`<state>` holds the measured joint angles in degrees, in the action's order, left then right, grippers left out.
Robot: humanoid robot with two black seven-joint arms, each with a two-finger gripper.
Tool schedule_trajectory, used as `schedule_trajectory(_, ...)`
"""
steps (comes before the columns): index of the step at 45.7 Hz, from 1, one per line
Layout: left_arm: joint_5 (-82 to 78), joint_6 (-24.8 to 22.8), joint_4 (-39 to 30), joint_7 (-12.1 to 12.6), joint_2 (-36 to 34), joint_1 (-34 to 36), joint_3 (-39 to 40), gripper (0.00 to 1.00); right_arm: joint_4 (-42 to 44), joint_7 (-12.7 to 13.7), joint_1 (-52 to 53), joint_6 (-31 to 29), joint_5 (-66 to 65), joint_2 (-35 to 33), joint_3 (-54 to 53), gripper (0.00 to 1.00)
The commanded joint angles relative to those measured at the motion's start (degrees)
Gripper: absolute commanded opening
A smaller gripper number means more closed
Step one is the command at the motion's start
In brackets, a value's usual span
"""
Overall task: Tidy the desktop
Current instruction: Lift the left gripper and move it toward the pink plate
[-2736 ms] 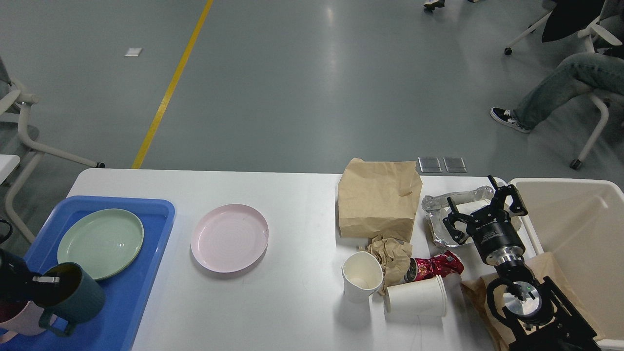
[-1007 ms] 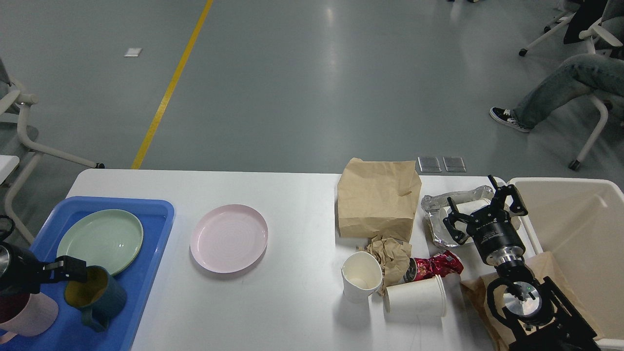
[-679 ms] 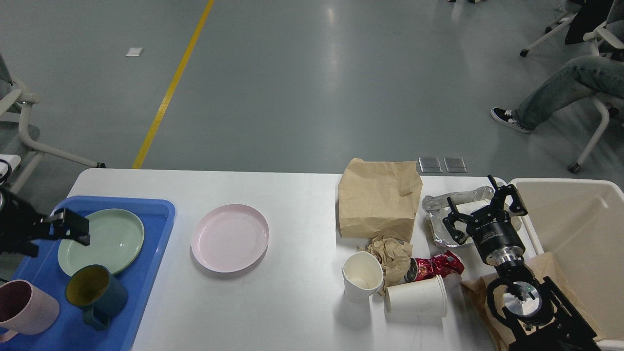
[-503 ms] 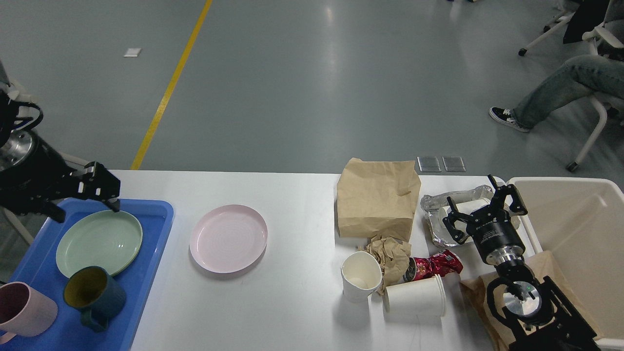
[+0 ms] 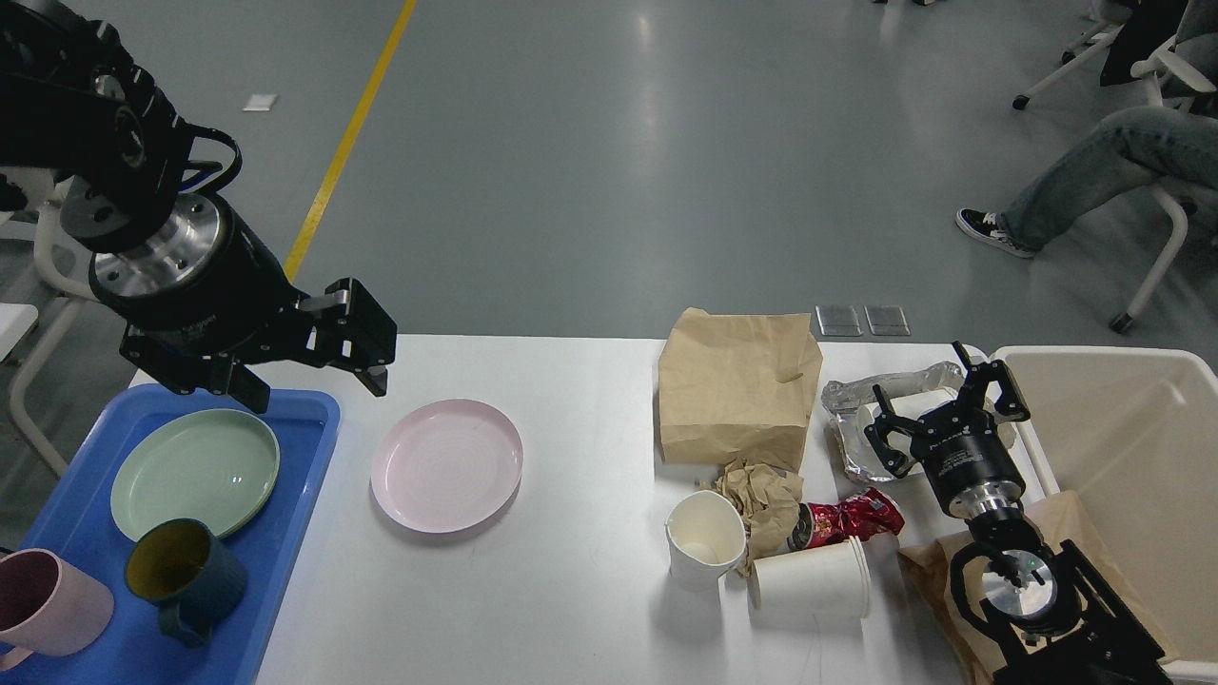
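Note:
The white desktop (image 5: 571, 400) carries a pink plate (image 5: 446, 464), a brown paper bag (image 5: 737, 385), crumpled brown paper (image 5: 761, 495), a red wrapper (image 5: 852, 518), an upright white paper cup (image 5: 705, 540), a paper cup on its side (image 5: 811, 577) and a foil tray (image 5: 880, 423). My left gripper (image 5: 314, 381) hangs open and empty above the table's back left, just left of the pink plate. My right gripper (image 5: 947, 404) stands open and empty over the foil tray.
A blue tray (image 5: 285, 518) at the left holds a green plate (image 5: 194, 471), a dark blue mug (image 5: 186, 580) and a pink mug (image 5: 48, 604). A cream bin (image 5: 1123, 447) stands at the right edge. Brown paper (image 5: 928, 571) lies under my right arm. A seated person (image 5: 1094, 166) is at the far right.
My left gripper let go of the dark blue mug on the blue tray, rose and swung right toward the pink plate. The right arm has not moved.

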<state>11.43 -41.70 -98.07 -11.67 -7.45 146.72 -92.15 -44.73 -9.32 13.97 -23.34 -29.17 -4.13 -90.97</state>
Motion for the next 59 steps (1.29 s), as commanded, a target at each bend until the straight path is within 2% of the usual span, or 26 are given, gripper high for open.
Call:
schedule_trajectory(1, 0.3, 2.8, -2.7, -0.2, -0.7, 0.1, -0.9, 0.93, 0.0, 0.0, 0.0, 0.0, 0.0, 0.0, 0.0, 1.00)
schedule_trajectory(9, -0.1, 3.6, -2.4, -0.5, -3.4, -0.5, -1.8, 0.94, 0.0, 0.0, 0.0, 0.0, 0.0, 0.0, 0.0, 1.00)
schedule_trajectory(15, -0.1, 3.9, -1.9, -0.6, -6.2, -3.7, -2.0, 0.94, 0.0, 0.0, 0.0, 0.0, 0.0, 0.0, 0.0, 1.00)
schedule_trajectory(20, 1.1, 3.9, 2.6, -0.7, -8.8, -8.7, -1.5, 0.94, 0.0, 0.0, 0.0, 0.0, 0.0, 0.0, 0.0, 1.00)
schedule_trajectory(25, 9.5, 4.0, 7.1, -0.7, -9.3, -17.4, -1.6, 0.92, 0.0, 0.0, 0.0, 0.0, 0.0, 0.0, 0.0, 1.00)
schedule_trajectory(31, 19.6, 5.7, 8.5, -0.2, -8.7, -25.4, -1.7, 0.91, 0.0, 0.0, 0.0, 0.0, 0.1, 0.0, 0.0, 1.00)
schedule_trajectory(35, 25.3, 10.0, 9.7, 0.1, -8.6, -30.4, -0.5, 0.89, 0.0, 0.0, 0.0, 0.0, 0.1, 0.0, 0.0, 1.00)
schedule_trajectory(37, 28.5, 13.1, 10.5, 1.0, -8.5, -33.4, 1.1, 0.88, -0.1, 0.0, 0.0, 0.0, 0.0, 0.0, 0.0, 1.00)
schedule_trajectory(43, 34.0, 24.4, 16.1, 6.1, -8.3, -44.0, 8.6, 0.88, -0.1, 0.0, 0.0, 0.0, 0.0, 0.0, 0.0, 1.00)
schedule_trajectory(52, 34.3, 39.0, 25.5, 7.0, -9.1, -59.4, 23.6, 0.89, 0.0, 0.0, 0.0, 0.0, 0.0, 0.0, 0.0, 1.00)
schedule_trajectory(55, 33.6, 41.1, 28.5, 7.4, -9.3, -63.8, 28.0, 0.89, 0.0, 0.0, 0.0, 0.0, 0.0, 0.0, 0.0, 1.00)
schedule_trajectory(59, 32.7, 41.3, 32.6, 7.5, -9.3, -68.7, 31.6, 0.89, 0.0, 0.0, 0.0, 0.0, 0.0, 0.0, 0.0, 1.00)
